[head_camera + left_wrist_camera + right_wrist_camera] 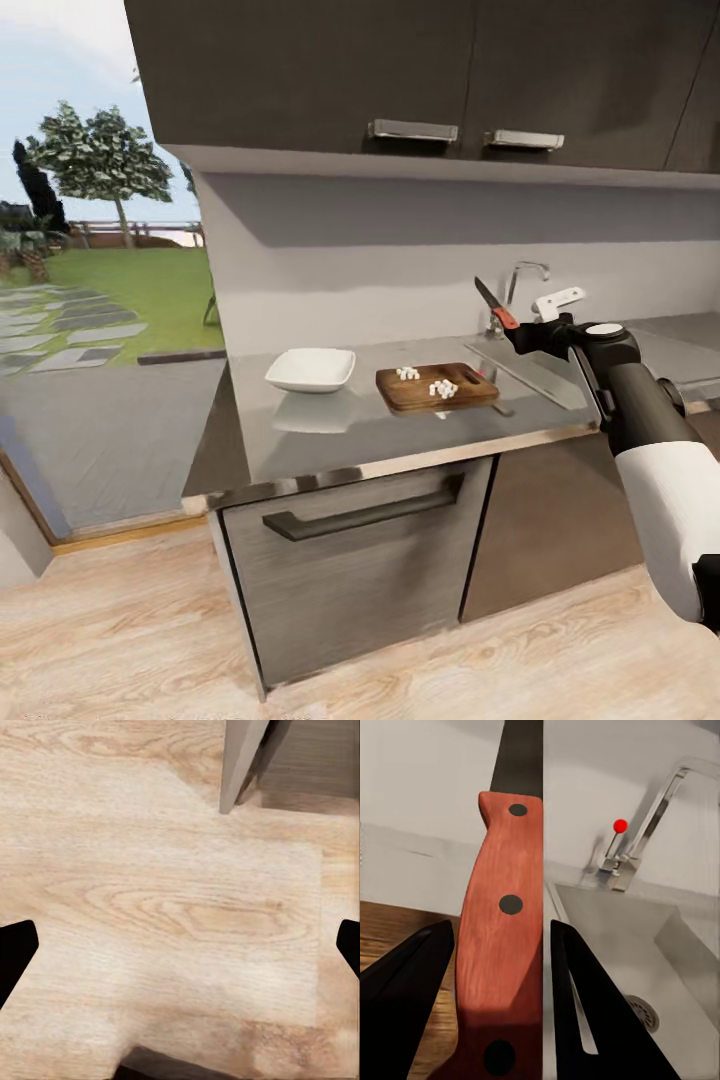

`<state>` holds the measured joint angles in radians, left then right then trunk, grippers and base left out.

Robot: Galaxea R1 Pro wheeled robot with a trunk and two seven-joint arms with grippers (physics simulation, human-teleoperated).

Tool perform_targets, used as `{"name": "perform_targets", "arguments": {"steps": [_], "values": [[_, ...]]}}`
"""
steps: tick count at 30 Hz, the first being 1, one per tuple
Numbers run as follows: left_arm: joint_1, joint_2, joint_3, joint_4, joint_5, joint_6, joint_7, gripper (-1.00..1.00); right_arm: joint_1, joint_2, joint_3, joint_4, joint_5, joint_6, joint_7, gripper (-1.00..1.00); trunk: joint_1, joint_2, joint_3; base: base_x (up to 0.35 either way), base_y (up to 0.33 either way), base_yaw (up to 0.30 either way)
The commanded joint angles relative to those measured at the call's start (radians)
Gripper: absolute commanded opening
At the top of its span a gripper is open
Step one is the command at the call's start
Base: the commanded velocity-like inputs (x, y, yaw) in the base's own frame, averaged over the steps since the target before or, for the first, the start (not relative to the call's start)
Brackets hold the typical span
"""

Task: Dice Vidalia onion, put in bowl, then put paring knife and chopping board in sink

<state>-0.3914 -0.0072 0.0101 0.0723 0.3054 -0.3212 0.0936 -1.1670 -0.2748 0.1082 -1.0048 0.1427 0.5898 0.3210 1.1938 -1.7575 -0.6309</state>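
The chopping board (436, 388) lies on the countertop (330, 430) with white diced onion pieces (443, 388) in two small heaps on it. Left of the board sits the white bowl (311, 369). My right gripper (520, 328) is shut on the paring knife (495, 303), held in the air above the board's right end and the sink's near-left edge, blade up. In the right wrist view the red handle of the paring knife (502, 937) sits between the dark fingers (585, 1005), with the sink (630, 945) beyond. My left gripper (180, 945) hangs open over the wooden floor.
The chrome tap (522, 275) with its red knob (620, 826) stands behind the sink (535, 365). Dark wall cabinets (420, 80) hang above the counter. Below it are a drawer front with a bar handle (360, 515). At the left an opening gives onto a garden.
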Motion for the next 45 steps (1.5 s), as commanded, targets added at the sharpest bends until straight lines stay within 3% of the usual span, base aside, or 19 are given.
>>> {"name": "perform_targets", "arguments": {"steps": [1, 32, 40, 45], "values": [[-0.002, 0.0, 0.001, 0.004, 0.001, -0.008, 0.002, 1.0, 0.0, -0.001, 0.001, -0.002, 0.008, 0.004, 0.01, -1.0, 0.0, -0.001, -0.002, 0.0, -0.318, 0.222], [-0.002, -0.001, 0.001, 0.004, 0.001, -0.007, 0.002, 1.0, 0.0, -0.001, 0.001, -0.002, 0.007, 0.004, 0.01, -1.0, 0.0, -0.001, -0.023, 0.0, -0.318, 0.222], [-0.003, -0.002, 0.001, 0.004, 0.001, -0.007, 0.002, 1.0, 0.0, -0.006, -0.001, 0.001, 0.008, -0.004, 0.012, -1.0, 0.0, -0.001, -0.024, 0.0, -0.318, 0.034], [-0.001, 0.018, 0.001, 0.004, 0.0, -0.021, -0.003, 1.0, 0.024, 0.022, 0.029, -0.028, 0.0, -0.019, 0.03, -1.0, 0.0, -0.001, -0.024, 0.0, 0.0, 0.0]]}}
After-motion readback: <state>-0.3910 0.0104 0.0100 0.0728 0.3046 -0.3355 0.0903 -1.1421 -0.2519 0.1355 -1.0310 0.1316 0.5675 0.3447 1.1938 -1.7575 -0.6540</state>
